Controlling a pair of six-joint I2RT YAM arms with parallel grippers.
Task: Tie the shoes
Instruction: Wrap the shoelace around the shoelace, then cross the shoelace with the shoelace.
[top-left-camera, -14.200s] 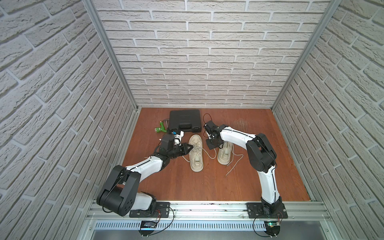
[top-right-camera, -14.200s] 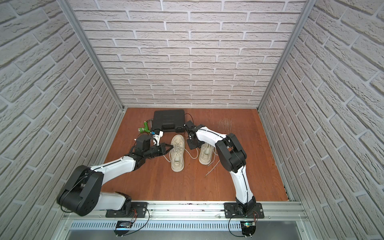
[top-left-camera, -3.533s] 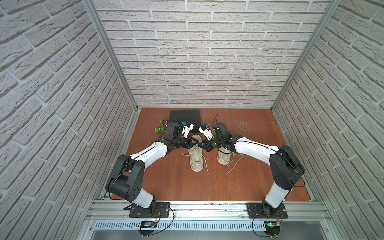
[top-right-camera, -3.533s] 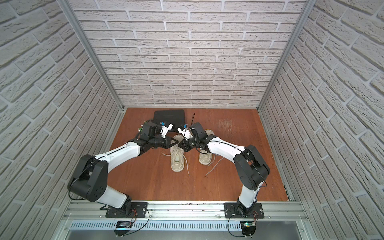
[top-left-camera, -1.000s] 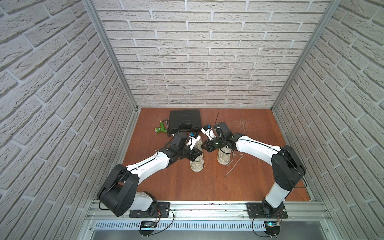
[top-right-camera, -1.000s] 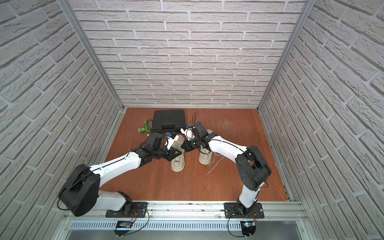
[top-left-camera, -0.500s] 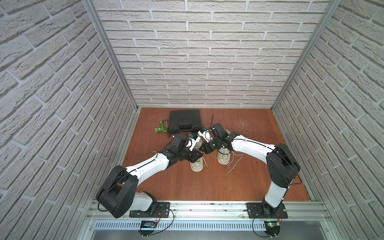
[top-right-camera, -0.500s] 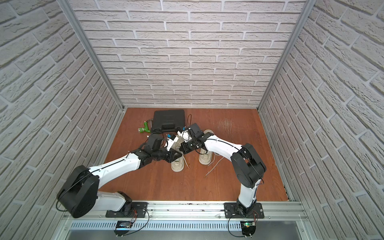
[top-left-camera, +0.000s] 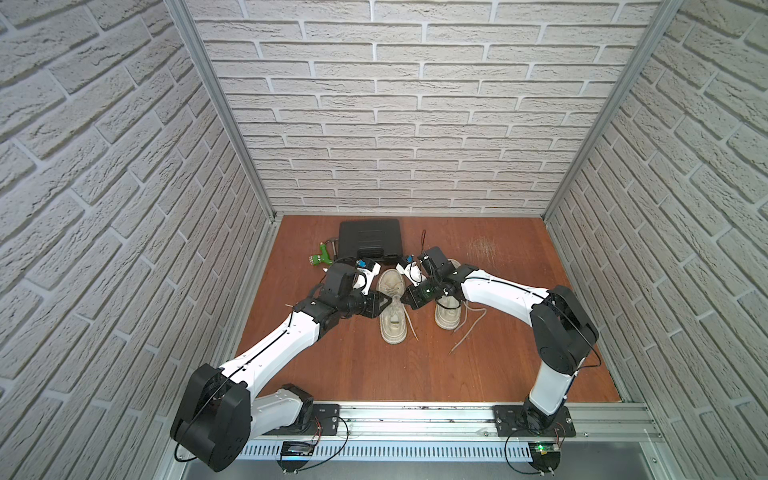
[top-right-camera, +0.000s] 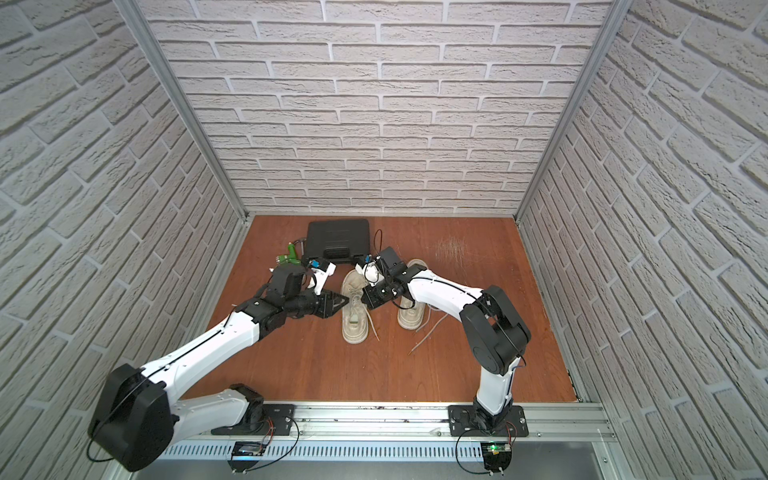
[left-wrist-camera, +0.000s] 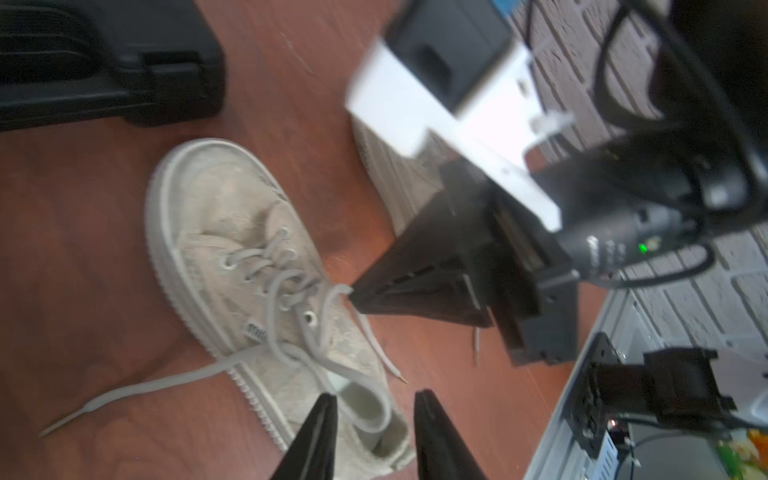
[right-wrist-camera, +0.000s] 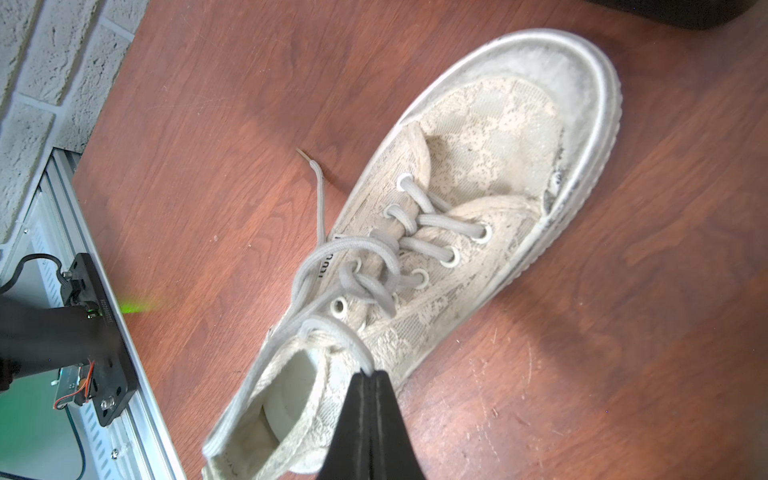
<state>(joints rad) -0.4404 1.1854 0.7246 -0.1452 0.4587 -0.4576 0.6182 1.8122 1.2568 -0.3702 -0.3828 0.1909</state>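
Two beige shoes stand side by side on the wooden floor, toes towards the back wall. Both grippers meet over the left shoe (top-left-camera: 392, 322) (top-right-camera: 354, 328). My right gripper (right-wrist-camera: 370, 376) (top-left-camera: 404, 300) is shut on a lace (right-wrist-camera: 332, 328) of this shoe (right-wrist-camera: 478, 166), near its collar. The laces are crossed in a loose knot (right-wrist-camera: 365, 282). My left gripper (left-wrist-camera: 376, 397) (top-left-camera: 388, 302) is open over the heel opening of the shoe (left-wrist-camera: 232, 232), with a lace loop lying slack between its fingers. The right shoe (top-left-camera: 448, 318) is untied, its laces trailing.
A black plastic case (top-left-camera: 370, 243) lies at the back, with a green tool (top-left-camera: 322, 259) to its left. The right shoe's loose laces (top-left-camera: 469, 328) spread over the floor. Brick walls close three sides, and a metal rail (top-left-camera: 415, 411) runs along the front.
My left gripper has opened and let go of the lace it was pinching. The right gripper stays shut on its lace, having shifted slightly left.
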